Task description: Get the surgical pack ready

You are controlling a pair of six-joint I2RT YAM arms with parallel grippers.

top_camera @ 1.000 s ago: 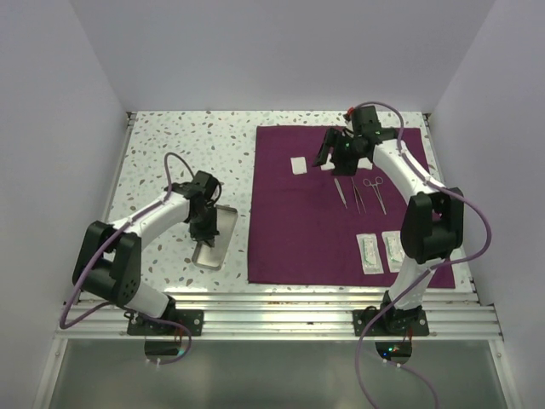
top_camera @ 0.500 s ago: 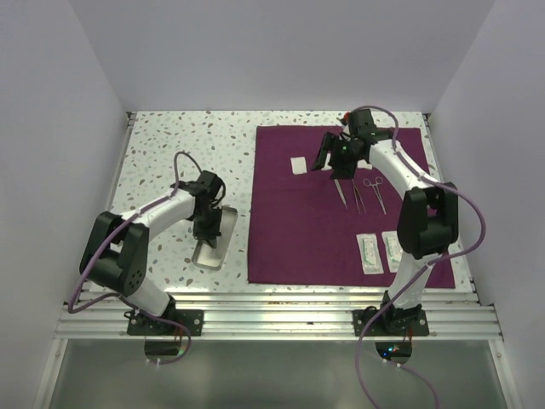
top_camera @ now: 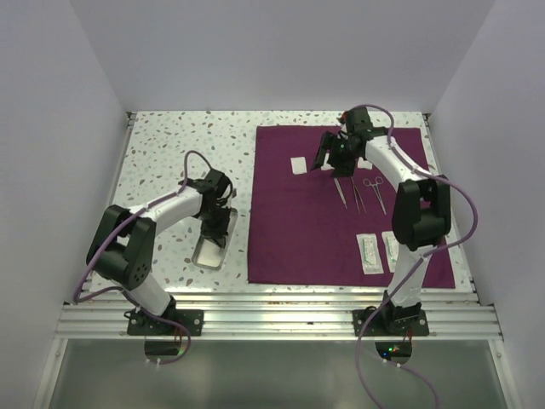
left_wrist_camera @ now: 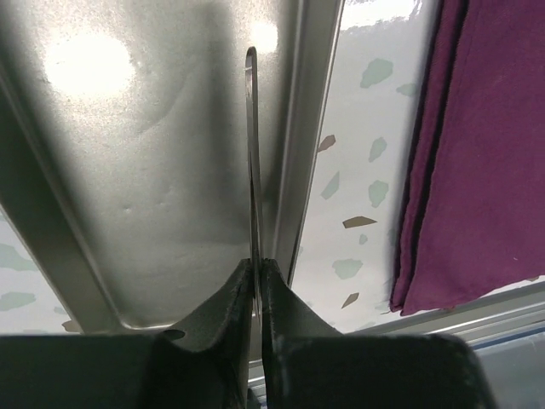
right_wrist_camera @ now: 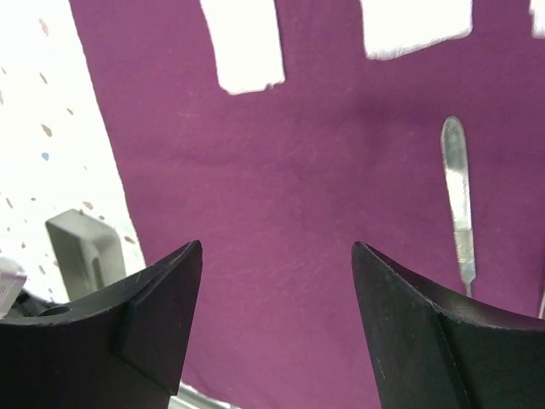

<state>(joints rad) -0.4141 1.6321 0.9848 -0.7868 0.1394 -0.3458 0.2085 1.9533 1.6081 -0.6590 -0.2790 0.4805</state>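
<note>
A thin metal tool (left_wrist_camera: pixel 252 153) is being pinched by the left gripper (left_wrist_camera: pixel 257 266) over the shiny tray (left_wrist_camera: pixel 145 170). The tray is lying just beside the purple cloth (top_camera: pixel 298 221). The right gripper (right_wrist_camera: pixel 277 256) is being held above the cloth, jaws spread wide.

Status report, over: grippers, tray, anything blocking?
Left gripper shut on thin metal tool over steel tray, tray beside purple cloth. Right gripper open over cloth, empty. Gauze and instruments laid out on cloth; nothing blocking seen.
</note>
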